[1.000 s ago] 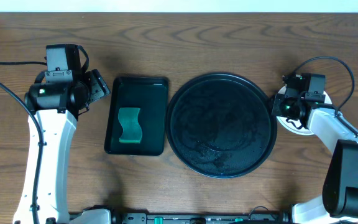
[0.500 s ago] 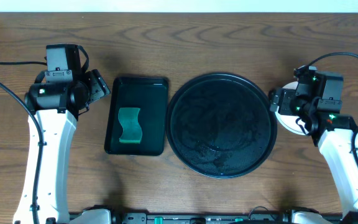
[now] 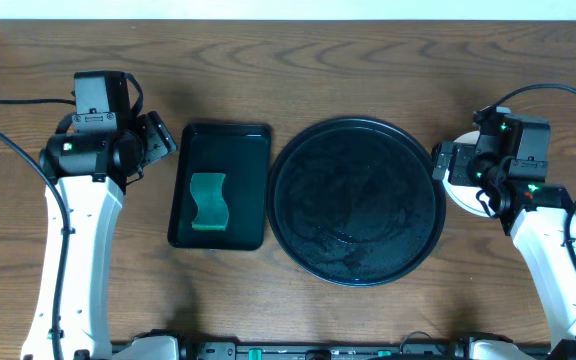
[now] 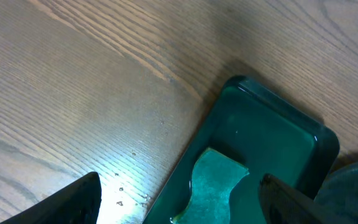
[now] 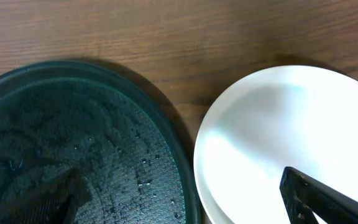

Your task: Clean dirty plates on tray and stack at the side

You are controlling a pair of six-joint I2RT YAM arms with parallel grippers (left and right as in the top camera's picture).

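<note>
I saw the right claw (image 5: 179,186) spread wide and empty, above the plate stack (image 5: 291,137), white plate uppermost, just right of the round tray (image 5: 73,124). The left claw (image 4: 179,186), well left of the tray, was also wide and held nothing.

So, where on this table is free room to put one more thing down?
The round tray holds nothing. Bare wood runs behind both trays and in front of them. It is crowded at the right, where the right gripper hangs over the white plates; the gap between round tray and small tray is narrow.
</note>
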